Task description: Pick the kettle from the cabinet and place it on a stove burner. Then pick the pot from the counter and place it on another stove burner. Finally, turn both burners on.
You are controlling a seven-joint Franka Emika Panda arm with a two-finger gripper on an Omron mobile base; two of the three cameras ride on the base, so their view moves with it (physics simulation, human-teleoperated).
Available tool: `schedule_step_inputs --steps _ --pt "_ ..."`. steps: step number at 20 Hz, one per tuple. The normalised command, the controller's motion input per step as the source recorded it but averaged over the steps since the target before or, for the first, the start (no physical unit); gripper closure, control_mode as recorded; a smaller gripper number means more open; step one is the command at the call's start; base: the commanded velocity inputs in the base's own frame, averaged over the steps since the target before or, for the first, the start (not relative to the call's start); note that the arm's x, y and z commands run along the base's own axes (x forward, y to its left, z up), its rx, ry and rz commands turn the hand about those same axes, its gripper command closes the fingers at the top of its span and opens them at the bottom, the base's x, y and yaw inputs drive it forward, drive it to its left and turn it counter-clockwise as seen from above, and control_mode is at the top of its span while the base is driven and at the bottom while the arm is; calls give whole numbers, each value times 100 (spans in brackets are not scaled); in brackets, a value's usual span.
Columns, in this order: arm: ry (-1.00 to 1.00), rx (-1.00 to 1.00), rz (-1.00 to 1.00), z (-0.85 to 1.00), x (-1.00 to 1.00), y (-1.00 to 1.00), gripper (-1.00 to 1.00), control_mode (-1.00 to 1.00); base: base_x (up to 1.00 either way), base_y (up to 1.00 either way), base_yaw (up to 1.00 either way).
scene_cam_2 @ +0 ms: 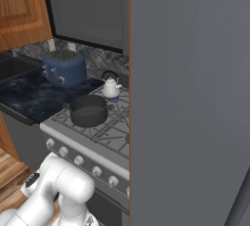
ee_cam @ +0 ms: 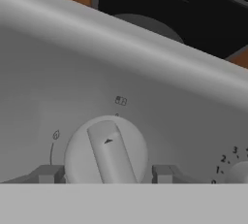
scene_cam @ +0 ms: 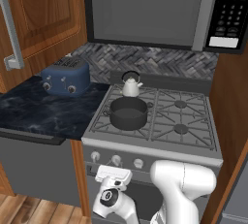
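With kettle (scene_cam: 130, 87) and pot (scene_cam: 128, 113) on burners, the tool (ee_cam: 105, 174), tips apart astride a knob (ee_cam: 106, 151), must back away from it.

Grey steel stove (scene_cam: 193, 146) with black grates, low round dark grey pot (scene_cam: 128, 113) on its front left burner, small white kettle (scene_cam: 130, 87) behind the pot, dark marbled stone counter (scene_cam: 34, 114) left of the stove, blue toaster (scene_cam: 65, 76) on it
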Motion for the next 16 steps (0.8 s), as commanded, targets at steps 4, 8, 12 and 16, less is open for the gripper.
schedule_step_inputs --steps 4,8,12,16 --pt "0 1 0 -5 0 1 -100 -100 0 0 0" --pt "0 7 0 -14 -16 0 -100 -100 0 0 0" --pt "0 6 0 -28 -26 12 -100 -100 0 0 0" --pt "0 1 0 -16 -25 22 -100 -100 0 0 0"
